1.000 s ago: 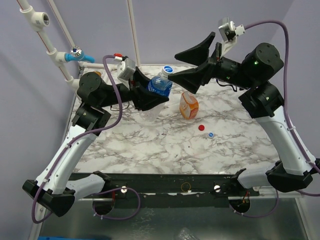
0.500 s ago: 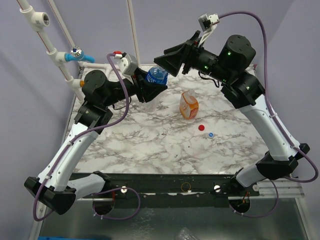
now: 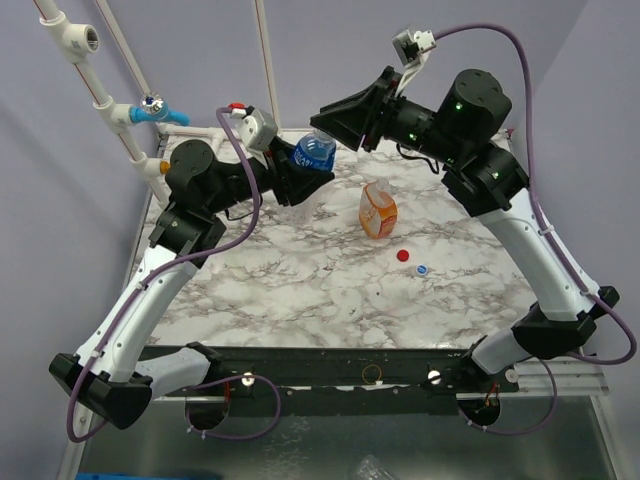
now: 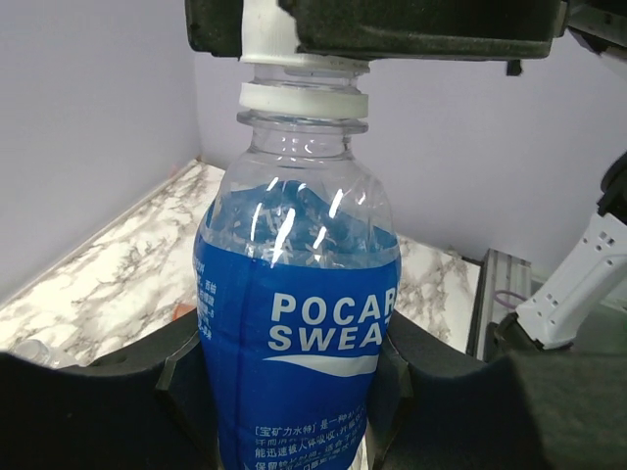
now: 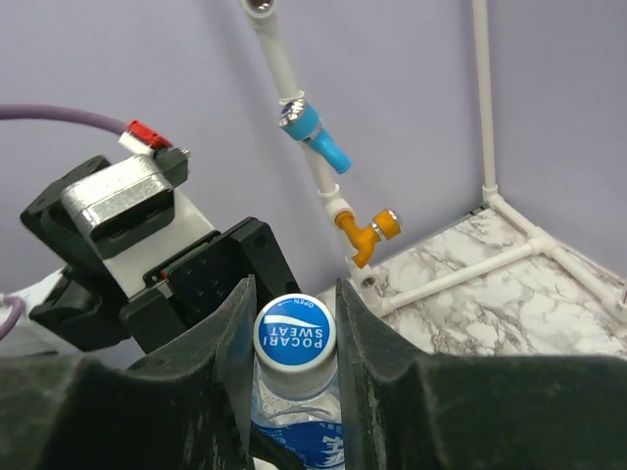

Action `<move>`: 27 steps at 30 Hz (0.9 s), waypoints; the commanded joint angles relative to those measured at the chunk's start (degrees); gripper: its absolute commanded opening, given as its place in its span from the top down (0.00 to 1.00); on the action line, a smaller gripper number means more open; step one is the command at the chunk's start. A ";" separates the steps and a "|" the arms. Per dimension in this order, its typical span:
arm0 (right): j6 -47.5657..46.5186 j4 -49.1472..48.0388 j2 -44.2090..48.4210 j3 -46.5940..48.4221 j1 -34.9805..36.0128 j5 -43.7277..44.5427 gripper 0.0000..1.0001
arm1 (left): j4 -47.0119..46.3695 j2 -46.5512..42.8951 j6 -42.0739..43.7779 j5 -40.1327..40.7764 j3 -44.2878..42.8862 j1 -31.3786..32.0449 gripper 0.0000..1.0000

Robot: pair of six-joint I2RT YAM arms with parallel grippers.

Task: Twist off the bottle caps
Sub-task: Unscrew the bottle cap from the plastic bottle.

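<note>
The Pocari Sweat bottle (image 4: 294, 245) is clear, glossy plastic with bright glints, wrapped in a smooth, shiny blue film label. Its blue-and-white cap (image 5: 295, 336) is smooth plastic with a printed top. The left hand (image 4: 294, 392) and right hand (image 5: 292, 304) are matt black plastic, faintly grainy. The desk (image 3: 300, 290) has a polished marble-look surface. The orange bottle (image 3: 378, 212) is translucent plastic. The pipe (image 5: 273, 54) is smooth white plastic.
</note>
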State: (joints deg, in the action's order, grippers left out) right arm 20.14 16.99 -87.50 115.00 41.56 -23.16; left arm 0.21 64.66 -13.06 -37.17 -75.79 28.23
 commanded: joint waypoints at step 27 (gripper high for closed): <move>-1.27 1.13 4.82 -0.38 -0.06 1.52 0.00 | -0.65 -1.05 -0.09 -2.36 -0.92 -0.45 1.00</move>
State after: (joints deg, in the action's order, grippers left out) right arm 15.18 13.10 -78.89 108.31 41.28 -30.06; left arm -1.19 63.59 -17.39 -51.27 -77.01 28.08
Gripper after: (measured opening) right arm 0.997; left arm 0.462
